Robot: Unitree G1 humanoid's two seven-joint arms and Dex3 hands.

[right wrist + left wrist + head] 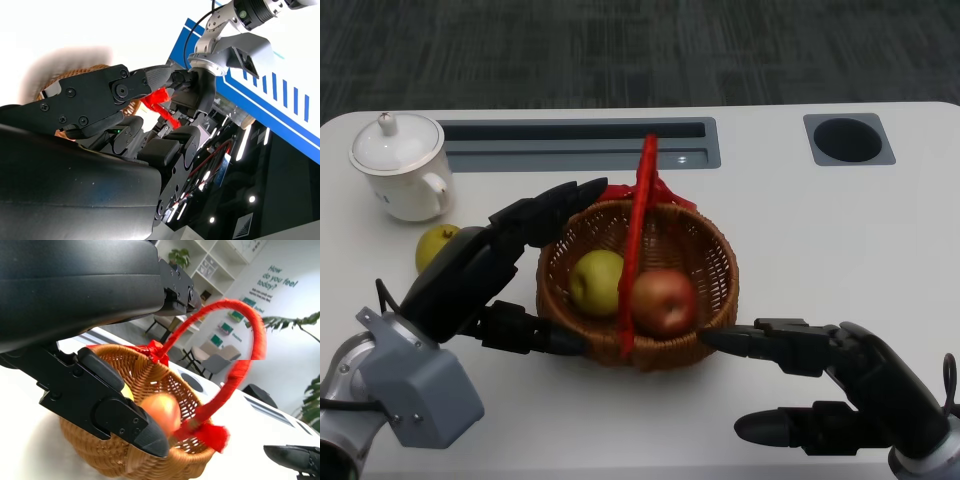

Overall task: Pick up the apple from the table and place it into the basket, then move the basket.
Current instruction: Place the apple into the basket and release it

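Now both robot hands (485,275) (840,385) flank basket (715,250); apple (663,300) inside.

White table (840,230) bears basket (705,245), cup (402,170), green fruit (434,245)

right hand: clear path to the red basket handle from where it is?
Probably yes. The right hand sits beside the woven wicker basket, fingertip at its wall, and the upright red handle stands exposed. The left hand is open beside the basket's left side.

White lidded mug (400,168) upright at far left of bench (820,230), handle facing right. Yellow-green fruit (434,246) on bench just in front of mug. Grey recessed slot (582,144) along far edge; round dark cutout (848,139) at far right. Dark carpet (620,50) beyond bench.
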